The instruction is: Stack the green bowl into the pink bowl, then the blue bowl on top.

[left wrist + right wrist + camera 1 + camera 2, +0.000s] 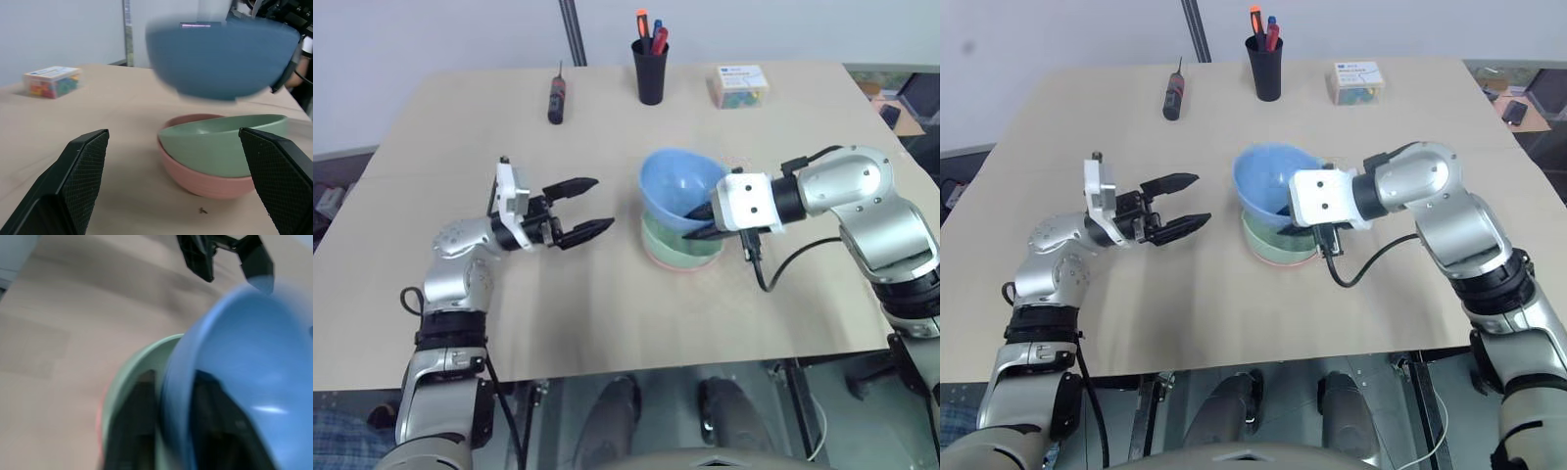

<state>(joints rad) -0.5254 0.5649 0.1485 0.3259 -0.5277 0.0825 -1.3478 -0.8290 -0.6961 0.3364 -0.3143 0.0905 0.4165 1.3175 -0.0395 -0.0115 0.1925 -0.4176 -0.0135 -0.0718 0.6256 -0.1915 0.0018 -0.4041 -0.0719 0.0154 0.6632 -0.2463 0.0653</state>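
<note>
The blue bowl (674,179) hangs tilted just above the stack, with my right gripper (703,222) shut on its near-right rim, one finger inside the bowl and one outside (132,431). Below it the green bowl (668,241) sits nested in the pink bowl (683,263) at mid-table. In the left wrist view the blue bowl (220,58) is clear of the green bowl (220,142) and the pink bowl (195,181). My left gripper (602,204) stands open to the left of the stack, pointing at it, with nothing between its fingers.
At the back of the table (607,313) stand a black cup of pens (650,69), a black screwdriver (556,98) and a clear box of coloured bits (738,85). A black cable (783,269) loops from my right wrist back to my right arm.
</note>
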